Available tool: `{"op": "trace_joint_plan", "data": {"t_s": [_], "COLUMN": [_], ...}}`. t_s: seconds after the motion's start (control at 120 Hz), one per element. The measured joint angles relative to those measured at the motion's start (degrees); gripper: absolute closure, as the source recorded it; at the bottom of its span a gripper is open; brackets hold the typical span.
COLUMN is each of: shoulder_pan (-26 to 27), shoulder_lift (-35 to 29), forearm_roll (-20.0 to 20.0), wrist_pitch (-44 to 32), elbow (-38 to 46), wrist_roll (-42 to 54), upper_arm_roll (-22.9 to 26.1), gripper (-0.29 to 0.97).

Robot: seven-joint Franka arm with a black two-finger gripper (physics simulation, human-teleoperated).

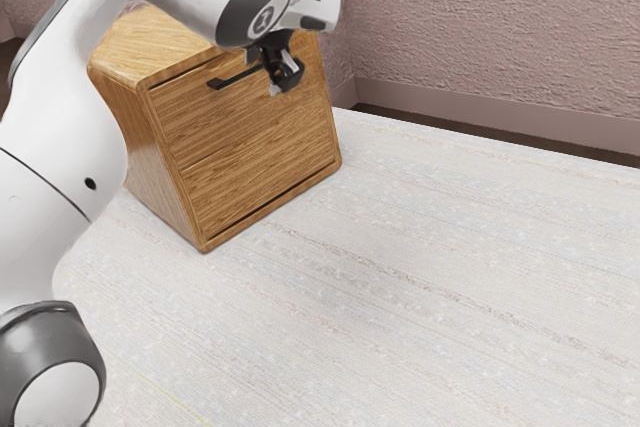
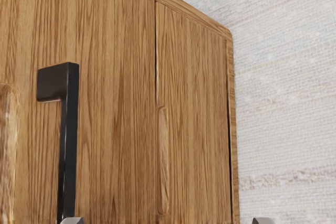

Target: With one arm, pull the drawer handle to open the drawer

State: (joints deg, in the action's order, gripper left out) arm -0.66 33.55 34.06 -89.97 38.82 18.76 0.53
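1. A honey-brown wooden two-drawer cabinet (image 1: 240,162) stands at the pale grey worktop's (image 1: 450,277) back corner, its fronts flush.
2. A black bar handle (image 1: 232,78) crosses the upper drawer (image 1: 250,112).
3. The black gripper (image 1: 284,75), fingers spread, reaches the handle's end.

The white arm (image 1: 60,137) comes in from the exterior view's left and bends forward, ending in a grey-capped wrist (image 1: 255,2). Just beneath the wrist hangs the black end effector (image 1: 283,75), angled downward. Its fingers (image 2: 72,220) stand wide apart, their tips level with each other.
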Motion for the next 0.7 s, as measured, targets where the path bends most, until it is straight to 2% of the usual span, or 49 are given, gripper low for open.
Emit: {"op": "trace_joint_plan", "data": {"t_s": [0.358, 0.7], "shoulder_pan": [-3.05, -4.98], "shoulder_lift": [3.98, 6.16], "forearm_roll": [0.16, 0.13], "wrist_pitch": [-2.13, -5.36], "elbow": [-2.99, -3.64], "wrist_roll": [-5.04, -7.98], "upper_arm_roll": [0.18, 0.19], "gripper": [0.35, 0.34]}}
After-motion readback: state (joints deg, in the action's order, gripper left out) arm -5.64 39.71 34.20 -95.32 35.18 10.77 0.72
